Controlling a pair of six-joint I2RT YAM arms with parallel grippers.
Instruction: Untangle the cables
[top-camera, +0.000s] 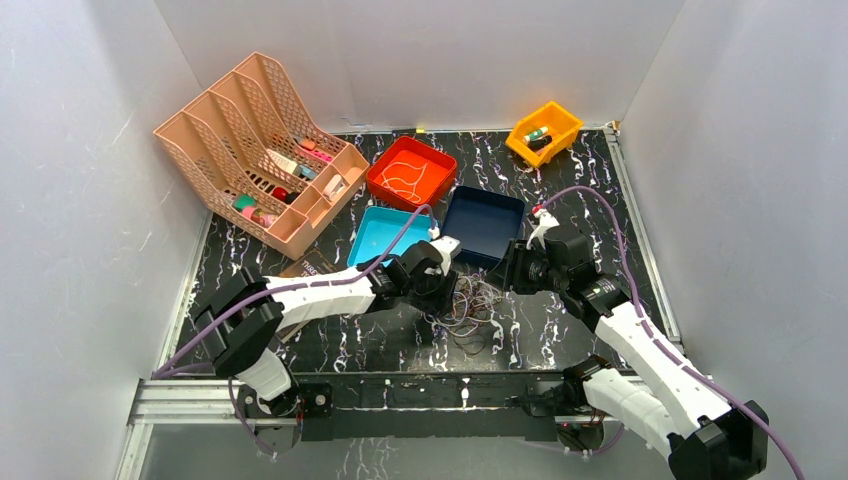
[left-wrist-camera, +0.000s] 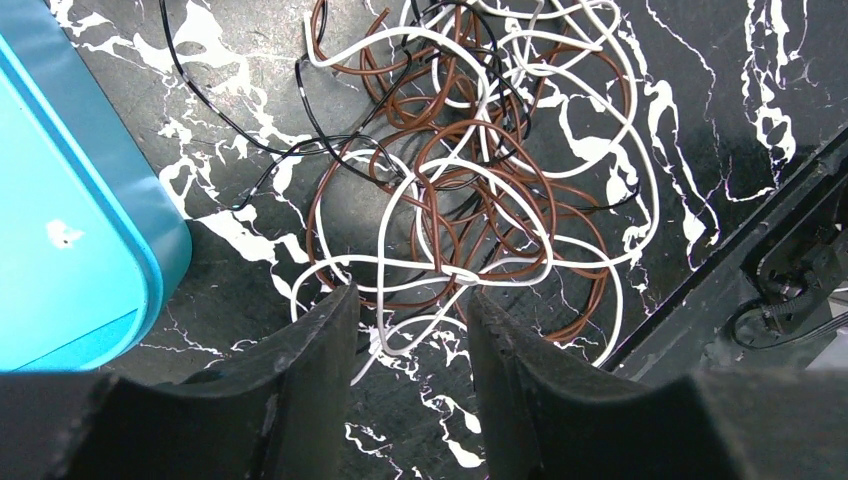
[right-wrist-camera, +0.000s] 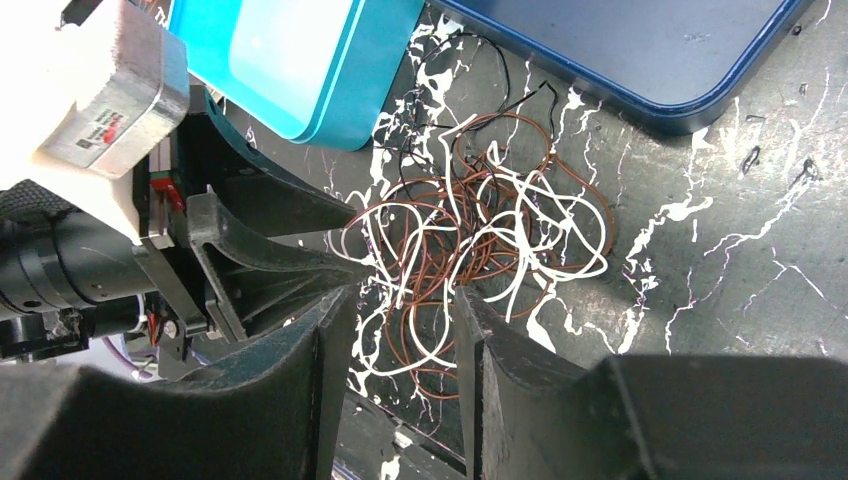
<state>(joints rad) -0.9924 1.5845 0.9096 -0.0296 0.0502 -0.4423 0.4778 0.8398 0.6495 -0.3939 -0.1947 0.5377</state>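
The cables lie in one tangle on the black marble table, in front of the trays. In the left wrist view the white cable, the reddish-brown cable and the black cable loop through one another. My left gripper is open at the tangle's near edge, with a white loop lying between its fingers. My right gripper is open above the tangle, opposite the left gripper. In the top view the left gripper and the right gripper flank the tangle.
A teal tray and a navy tray stand just behind the tangle. A red tray behind them holds a thin pale cord. A yellow bin is at back right, a peach organizer at back left. The metal rail runs along the front edge.
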